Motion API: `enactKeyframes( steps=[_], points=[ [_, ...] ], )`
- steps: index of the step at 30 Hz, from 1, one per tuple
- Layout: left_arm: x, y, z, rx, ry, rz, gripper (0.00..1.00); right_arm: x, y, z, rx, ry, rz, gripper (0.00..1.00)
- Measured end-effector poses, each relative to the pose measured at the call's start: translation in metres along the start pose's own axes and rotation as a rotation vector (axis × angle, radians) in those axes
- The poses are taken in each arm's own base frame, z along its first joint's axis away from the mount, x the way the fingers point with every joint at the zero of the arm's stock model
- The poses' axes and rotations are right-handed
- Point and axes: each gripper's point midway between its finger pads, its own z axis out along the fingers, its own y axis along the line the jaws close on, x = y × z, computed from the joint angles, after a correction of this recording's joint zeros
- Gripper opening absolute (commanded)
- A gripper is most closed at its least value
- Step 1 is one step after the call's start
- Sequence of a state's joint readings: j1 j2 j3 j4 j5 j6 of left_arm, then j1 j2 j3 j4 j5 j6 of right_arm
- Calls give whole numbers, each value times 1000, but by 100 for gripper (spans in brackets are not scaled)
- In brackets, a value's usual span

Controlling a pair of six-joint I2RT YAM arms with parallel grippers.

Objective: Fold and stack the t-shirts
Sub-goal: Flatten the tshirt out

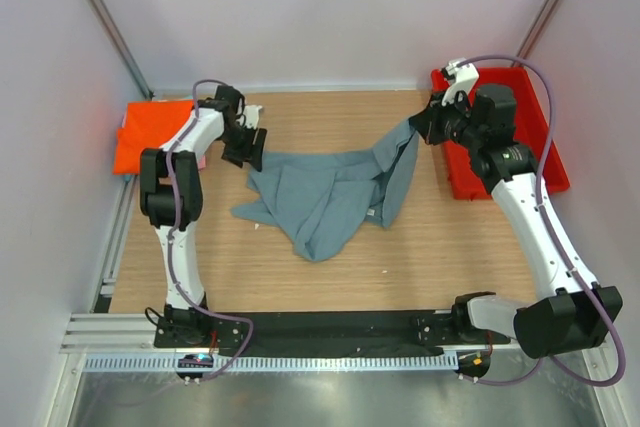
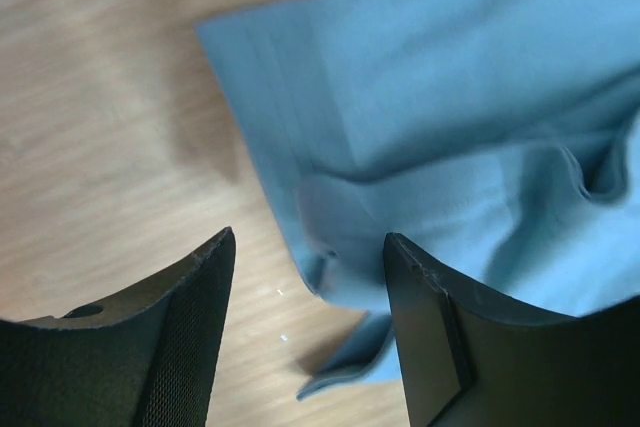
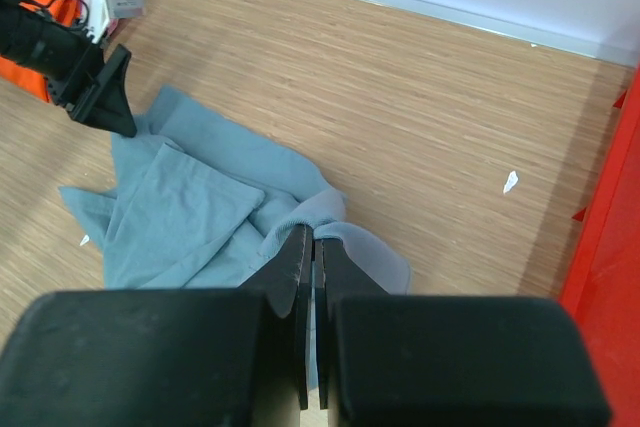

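From above, the grey-blue t-shirt (image 1: 330, 192) lies crumpled mid-surface (image 1: 300, 277). The right hand (image 1: 420, 127) holds one of its corners lifted beside the red bin (image 1: 520, 147). The left hand (image 1: 245, 150) sits at its far left corner, and an orange t-shirt (image 1: 150, 137) lies at the left edge.

The left wrist view shows that hand's (image 2: 308, 242) fingers spread apart above the shirt's hem, gripping nothing.

The right wrist view shows that hand (image 3: 308, 247) pinched tight on a fold of the shirt.

A red bin (image 1: 462, 179) sits on the wooden table (image 1: 300, 287), right side.
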State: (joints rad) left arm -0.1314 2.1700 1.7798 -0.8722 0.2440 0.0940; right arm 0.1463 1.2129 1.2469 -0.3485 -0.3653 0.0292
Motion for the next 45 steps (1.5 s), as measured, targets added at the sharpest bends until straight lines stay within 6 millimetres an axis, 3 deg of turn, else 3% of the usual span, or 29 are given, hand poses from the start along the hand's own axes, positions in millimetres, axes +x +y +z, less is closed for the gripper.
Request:
enactKeyframes(
  steps=[6, 13, 15, 18, 22, 26, 33, 35, 38, 41, 42, 43, 45],
  points=[
    [19, -21, -22, 75, 11, 5, 61, 3, -1, 2, 0, 7, 3, 1],
    [23, -28, -24, 111, 17, 5, 58, 14, -5, 10, 2, 39, 19, 1],
    [24, -28, -22, 118, 19, 3, 52, 16, -6, 11, 2, 43, 21, 1],
    [25, -29, -18, 129, 27, -5, 33, 16, -6, 11, 3, 42, 20, 1],
    [24, -30, -9, 146, 39, -17, 26, 18, -6, 10, 4, 40, 19, 1],
    [17, -32, -7, 165, 28, -31, 2, 21, -8, 9, 8, 42, 22, 1],
    [3, -37, -24, 166, -25, -38, 0, 15, -11, 1, 31, 19, 11, 1],
    [-11, -42, -50, 159, -86, -19, 0, 12, -12, -2, 40, 8, 4, 1],
    [-42, -54, -114, 138, -248, 35, 0, 6, -13, -7, 57, -11, -14, 1],
    [-73, -72, -209, 101, -486, 116, 0, -2, -17, -15, 88, -37, -36, 1],
    [-78, -82, -255, 83, -595, 153, 0, -5, -19, -17, 98, -45, -40, 1],
    [-78, -85, -266, 79, -621, 162, 0, -9, -21, -20, 112, -57, -47, 1],
    [-70, -97, -312, 63, -723, 198, 0, -18, -25, -26, 141, -80, -61, 1]
  ],
)
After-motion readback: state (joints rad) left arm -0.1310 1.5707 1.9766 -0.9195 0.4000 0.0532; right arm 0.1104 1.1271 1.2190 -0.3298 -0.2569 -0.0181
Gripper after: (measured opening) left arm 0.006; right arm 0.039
